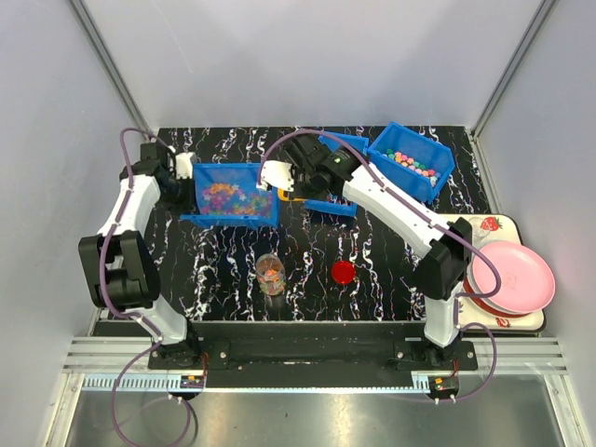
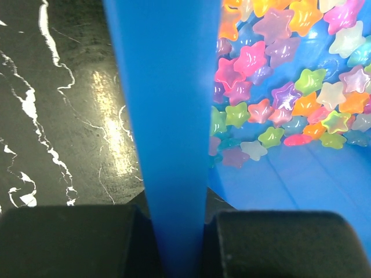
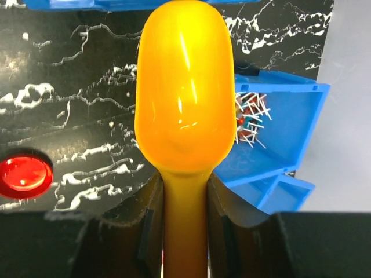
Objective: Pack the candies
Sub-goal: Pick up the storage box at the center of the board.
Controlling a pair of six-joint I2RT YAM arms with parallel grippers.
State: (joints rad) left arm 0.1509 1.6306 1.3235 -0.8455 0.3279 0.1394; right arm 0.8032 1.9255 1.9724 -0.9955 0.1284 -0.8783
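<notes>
- The left pincer (image 2: 177, 231) is clamping shut on the upright wall of a blue bin (image 2: 168, 116), with one finger on either side of it.
- Inside that bin, star-shaped candies (image 2: 278, 98) are lying heaped just beyond the pincer's inner finger.
- The right pincer (image 3: 185, 214) is gripping the handle of a yellow scoop (image 3: 184, 98), whose bowl is pointing straight ahead of it.
- To the right of the scoop, a second blue bin (image 3: 290, 116) is holding small lollipops on white sticks.
- To the pincer's left, a red lid (image 3: 24, 175) is lying on the counter (image 3: 75, 87).
- A clear jar (image 1: 271, 275) with candies in it is standing beside the lid, nearer the arm bases than either pincer.
</notes>
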